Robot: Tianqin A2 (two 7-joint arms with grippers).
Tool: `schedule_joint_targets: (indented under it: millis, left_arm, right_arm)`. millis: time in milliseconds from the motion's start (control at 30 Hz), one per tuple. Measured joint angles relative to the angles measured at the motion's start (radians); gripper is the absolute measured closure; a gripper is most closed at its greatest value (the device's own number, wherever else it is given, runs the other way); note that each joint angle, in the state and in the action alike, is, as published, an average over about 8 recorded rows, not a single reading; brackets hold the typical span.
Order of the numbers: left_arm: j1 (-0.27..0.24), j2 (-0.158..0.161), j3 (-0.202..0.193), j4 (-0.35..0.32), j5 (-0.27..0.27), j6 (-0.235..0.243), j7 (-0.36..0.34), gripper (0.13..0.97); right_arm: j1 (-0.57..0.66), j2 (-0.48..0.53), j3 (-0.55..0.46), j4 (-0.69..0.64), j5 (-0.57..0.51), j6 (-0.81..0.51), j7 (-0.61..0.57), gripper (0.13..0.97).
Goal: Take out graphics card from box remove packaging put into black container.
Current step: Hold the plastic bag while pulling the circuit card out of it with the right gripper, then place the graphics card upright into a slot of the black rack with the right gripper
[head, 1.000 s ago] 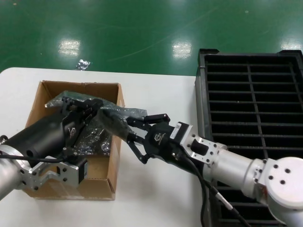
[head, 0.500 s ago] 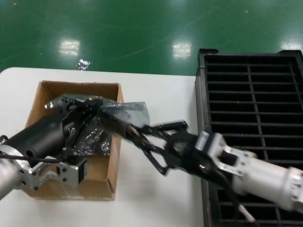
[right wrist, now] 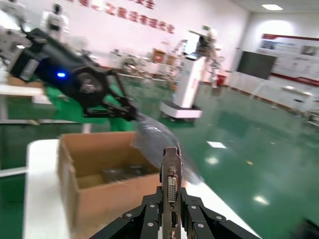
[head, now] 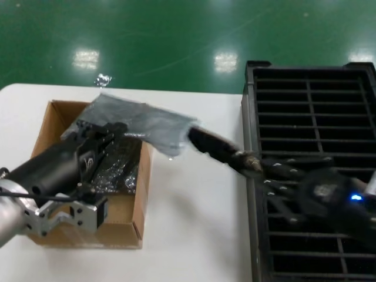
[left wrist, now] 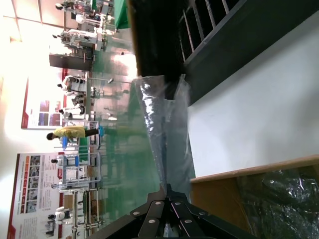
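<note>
Right tool (head: 267,170) has pulled away to the right since the earlier frames, now over the near-left part of the black container (head: 311,106), dragging the graphics card (head: 217,148) out of the packaging (head: 144,124); before, it sat close beside the box (head: 94,176) with the card end still bagged. Card is now mostly clear of the bag mouth, spanning the gap above the white desk (head: 194,235) between box and container, blurred in head view. Right wrist view shows the right tool clenched on the card's silver bracket (right wrist: 171,184), bracket standing upright between the fingers, white port visible. Left tool (head: 108,130) holds over the far-right part of the box, clamped on the packaging's near end; left wrist view shows its fingers (left wrist: 167,211) closed together on the bag (left wrist: 162,134), which stretches out taut toward the container (left wrist: 199,45). Bag is lifted, flat and grey, angled across the box's right wall. More crinkled plastic bags (head: 117,170) lie inside the box. Green floor (head: 176,35) beyond the desk.
</note>
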Motion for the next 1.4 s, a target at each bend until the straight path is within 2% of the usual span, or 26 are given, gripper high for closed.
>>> schedule_joint_targets:
  millis: [233, 500, 833, 1400]
  left_arm:
    - [0.000, 0.000, 0.000, 0.000, 0.000, 0.000, 0.000, 0.959]
    - [0.000, 0.000, 0.000, 0.000, 0.000, 0.000, 0.000, 0.959]
    - [0.000, 0.000, 0.000, 0.000, 0.000, 0.000, 0.000, 0.959]
    - [0.000, 0.000, 0.000, 0.000, 0.000, 0.000, 0.000, 0.959]
  right_arm:
    - [-0.169, 0.086, 0.171, 0.056, 0.078, 0.043, -0.002, 0.903]
    - [-0.258, 0.075, 0.269, 0.020, 0.146, 0.068, -0.058, 0.903]
    - [-0.273, 0.063, 0.317, -0.033, 0.200, 0.057, -0.114, 0.903]
    - [-0.272, 0.063, 0.320, -0.040, 0.204, 0.056, -0.119, 0.903]
